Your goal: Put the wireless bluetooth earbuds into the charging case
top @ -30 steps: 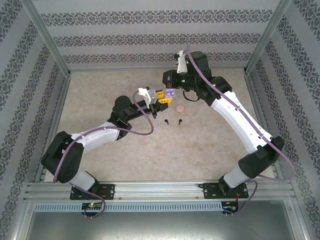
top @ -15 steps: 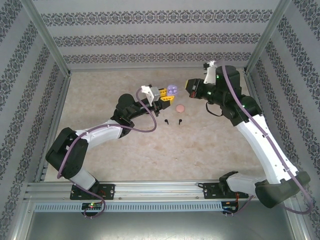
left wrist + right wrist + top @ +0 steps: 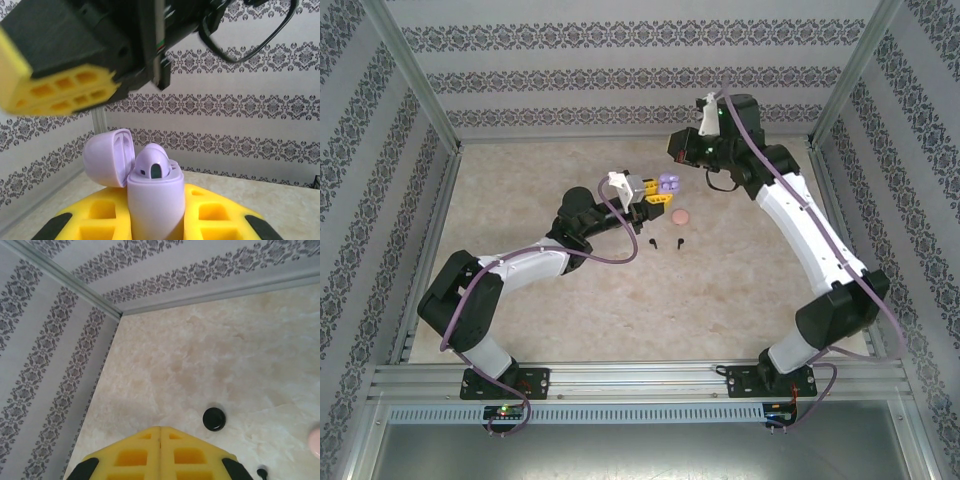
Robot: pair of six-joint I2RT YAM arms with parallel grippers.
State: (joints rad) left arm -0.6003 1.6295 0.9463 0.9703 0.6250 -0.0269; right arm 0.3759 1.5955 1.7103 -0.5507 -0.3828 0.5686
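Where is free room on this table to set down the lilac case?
Free: the wide stretch of beige marbled table between the left arm and the right arm, nearer than the two tiny black earbuds; also the back-left corner beside the left arm. Crowded: mid-table, around the earbuds, the round pink case and the left gripper holding the lilac charging case.

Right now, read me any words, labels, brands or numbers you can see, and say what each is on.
None can be read. The lilac case is plain, the walls show only an ornamental pattern, the table is unmarked. The pink case and black case are too small to tell.
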